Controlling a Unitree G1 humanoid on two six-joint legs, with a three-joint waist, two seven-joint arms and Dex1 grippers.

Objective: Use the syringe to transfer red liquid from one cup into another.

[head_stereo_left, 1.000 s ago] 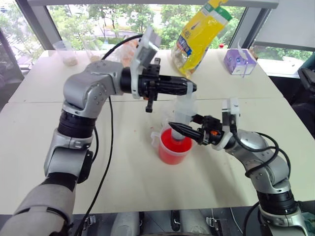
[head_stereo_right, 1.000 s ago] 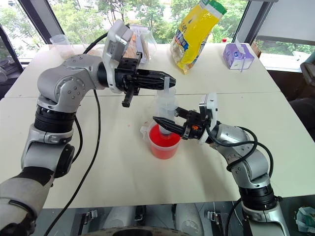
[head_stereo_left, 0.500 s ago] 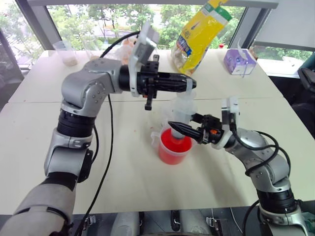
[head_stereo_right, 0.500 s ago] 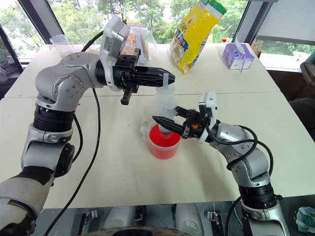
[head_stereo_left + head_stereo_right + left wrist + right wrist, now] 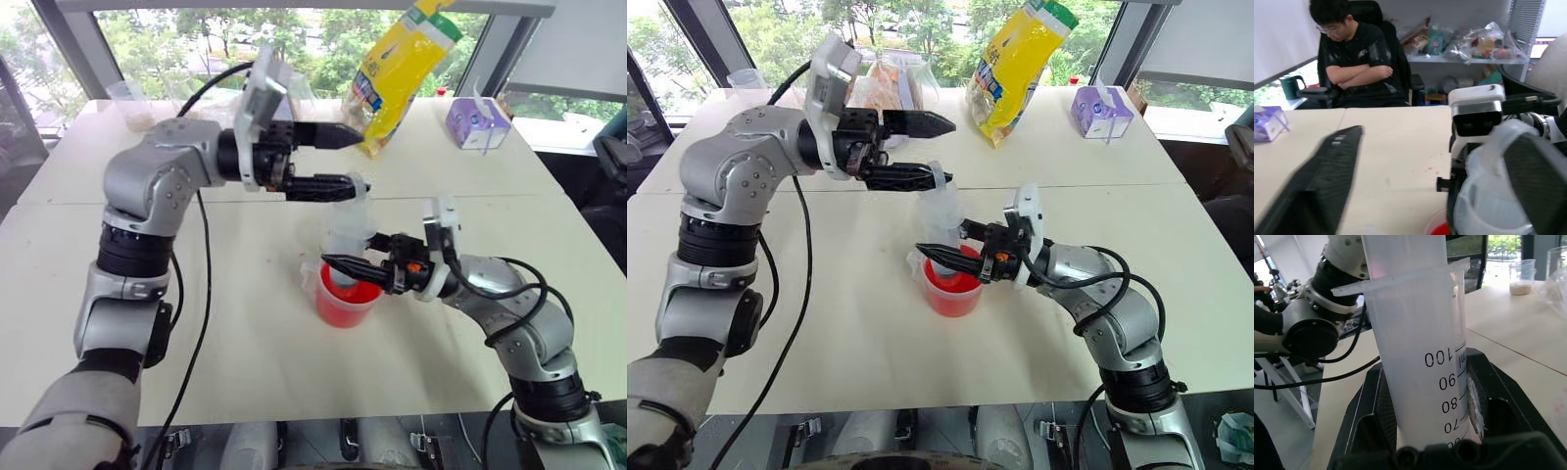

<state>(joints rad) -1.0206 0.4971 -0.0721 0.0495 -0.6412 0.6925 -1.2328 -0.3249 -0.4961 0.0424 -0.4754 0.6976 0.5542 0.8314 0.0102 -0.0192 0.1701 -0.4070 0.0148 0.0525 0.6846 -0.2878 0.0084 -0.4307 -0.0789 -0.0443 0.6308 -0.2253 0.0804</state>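
Left eye view: the right end effector (image 5: pixel 345 266) is clenched around the syringe (image 5: pixel 348 227), which stands upright in the red cup (image 5: pixel 343 299) on the surface (image 5: pixel 245 333). The left end effector (image 5: pixel 348 159) is spread wide open by the plunger top.

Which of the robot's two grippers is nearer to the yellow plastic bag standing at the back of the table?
Left. The left gripper, its fingers apart, reaches just short of the yellow plastic bag. The right gripper sits farther forward, shut on the clear syringe over the red measuring cup.
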